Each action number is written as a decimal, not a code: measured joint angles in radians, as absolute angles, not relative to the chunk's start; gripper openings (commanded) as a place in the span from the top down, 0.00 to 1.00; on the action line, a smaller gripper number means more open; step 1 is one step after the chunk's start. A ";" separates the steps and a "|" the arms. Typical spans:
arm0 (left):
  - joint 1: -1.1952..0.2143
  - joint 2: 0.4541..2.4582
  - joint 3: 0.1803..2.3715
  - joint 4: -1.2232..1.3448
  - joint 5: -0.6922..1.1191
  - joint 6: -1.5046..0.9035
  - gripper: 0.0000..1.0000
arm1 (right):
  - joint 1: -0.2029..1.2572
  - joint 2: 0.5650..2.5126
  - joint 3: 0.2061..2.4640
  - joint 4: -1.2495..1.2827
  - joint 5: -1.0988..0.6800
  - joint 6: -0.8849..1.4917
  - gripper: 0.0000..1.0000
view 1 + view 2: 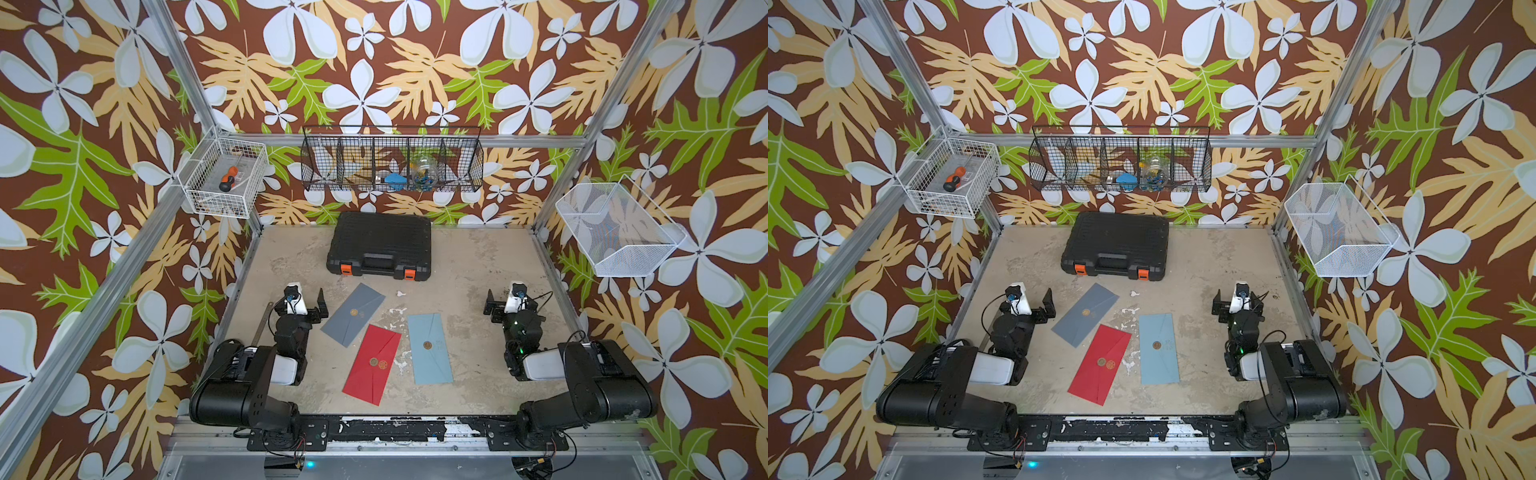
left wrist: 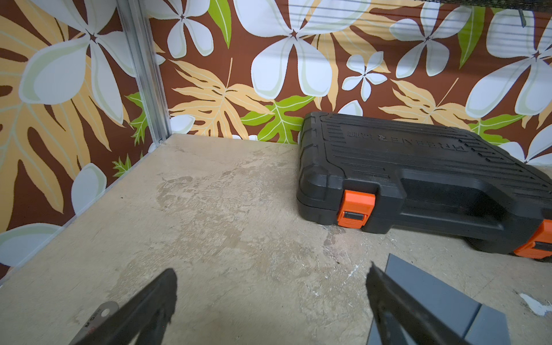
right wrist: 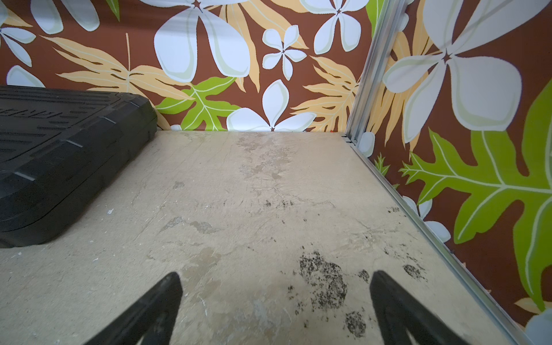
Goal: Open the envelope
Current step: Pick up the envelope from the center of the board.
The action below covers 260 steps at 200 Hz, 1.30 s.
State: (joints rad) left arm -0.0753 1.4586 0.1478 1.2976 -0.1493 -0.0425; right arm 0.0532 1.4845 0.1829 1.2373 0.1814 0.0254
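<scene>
Closed envelopes, grey envelope (image 1: 345, 328), red envelope (image 1: 365, 382) and blue envelope (image 1: 434, 368), lie flat at lower centre in both top views, judged light, thin, pliant, awkward to pinch off the table (image 1: 457, 257), best taken at a flap edge near the round seal (image 1: 427, 345); left gripper (image 2: 271, 274) and right gripper (image 3: 275, 277) stand spread, empty.

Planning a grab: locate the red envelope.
In both top views the red envelope lies front-centre on the table, with the grey envelope to its left and the light blue envelope to its right.

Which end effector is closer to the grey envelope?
Left. The left end effector sits right beside the grey envelope; the right end effector is far off, beyond the light blue envelope.
</scene>
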 measured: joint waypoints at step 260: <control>-0.236 1.072 0.299 0.743 0.327 -0.913 0.05 | 0.130 1.065 0.519 -0.035 -0.322 0.582 0.08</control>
State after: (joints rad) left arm -0.2363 1.0718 0.2989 0.7429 0.3271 -0.9134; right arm 0.1303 1.0653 0.5186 -0.0345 -0.3222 0.5823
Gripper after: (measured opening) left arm 0.946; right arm 0.907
